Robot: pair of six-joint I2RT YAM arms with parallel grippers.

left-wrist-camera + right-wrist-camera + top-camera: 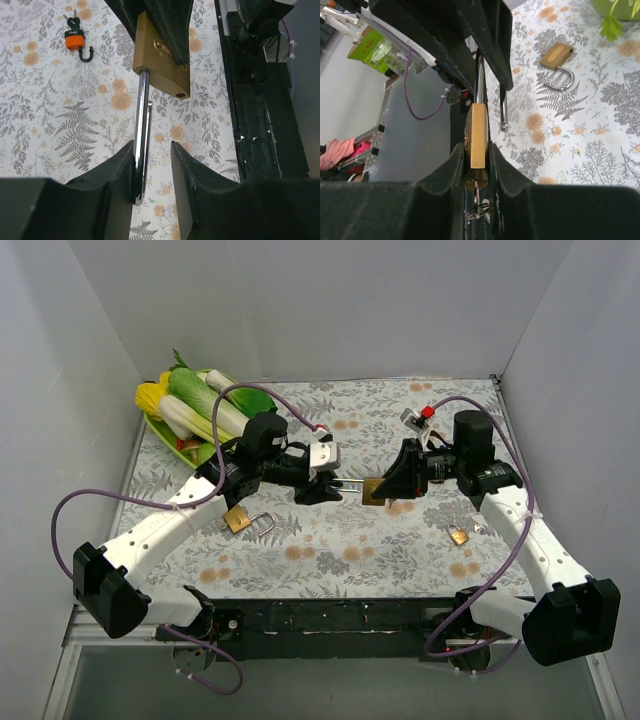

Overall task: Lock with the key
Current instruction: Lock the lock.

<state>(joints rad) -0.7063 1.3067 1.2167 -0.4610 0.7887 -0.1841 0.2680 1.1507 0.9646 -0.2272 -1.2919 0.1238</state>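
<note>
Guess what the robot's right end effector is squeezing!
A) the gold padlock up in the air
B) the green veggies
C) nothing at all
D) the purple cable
A: in the right wrist view, the right end effector has its two fingers pressed against both sides of the gold padlock.

Both arms are reaching into the middle, where the left gripper (340,483) and right gripper (388,490) are facing each other with the brass padlock (373,490) between them, barring any pass straight across. An open padlock (243,519) is lying by the left arm and a small padlock (458,535) by the right, and a vegetable tray (157,426) is filling the far left corner. The near middle of the floral cloth (330,550) is lying open.
</note>
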